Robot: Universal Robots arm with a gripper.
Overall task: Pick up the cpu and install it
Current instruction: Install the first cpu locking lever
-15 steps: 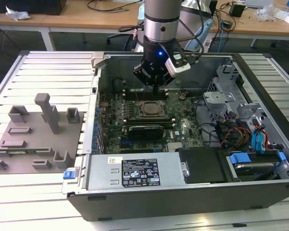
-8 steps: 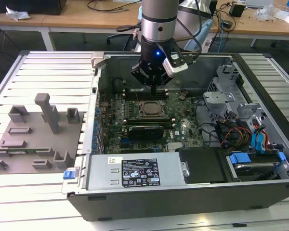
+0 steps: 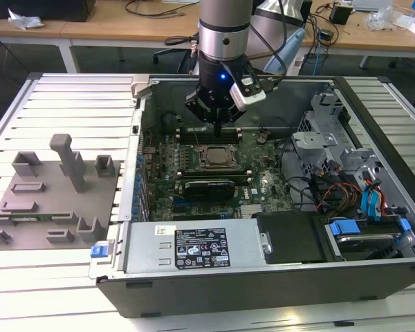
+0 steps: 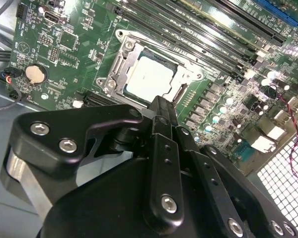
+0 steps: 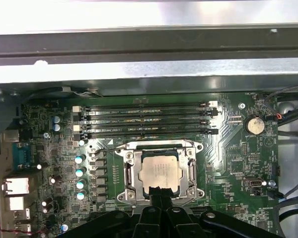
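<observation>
Open computer case (image 3: 227, 137) lying on a slatted metal table (image 3: 69, 97); green motherboard (image 3: 167, 181) exposed inside. Item: the cpu (image 5: 160, 172), a pale silvery square, seated flat inside the socket frame (image 5: 129, 174) near the middle of the motherboard, seen in both wrist views (image 4: 148, 76) and in the exterior view (image 3: 214, 156). Socket frame is silvery metal and surrounds the chip on all sides. Row of long memory slots (image 5: 146, 119) runs parallel to one side of the socket; round coin battery (image 5: 254, 125) sits towards a corner of the board. Gripper (image 3: 217, 128) hangs above the motherboard, just over the socket's edge nearest the memory slots; its black fingers (image 4: 163, 116) are drawn together to a narrow tip with nothing between them, apart from the chip. Black expansion card (image 3: 209, 187) lies on the side of the socket away from the memory slots. Grey moulded fixture (image 3: 55, 194) rests on the table towards the exterior view's left, close beside the case.
</observation>
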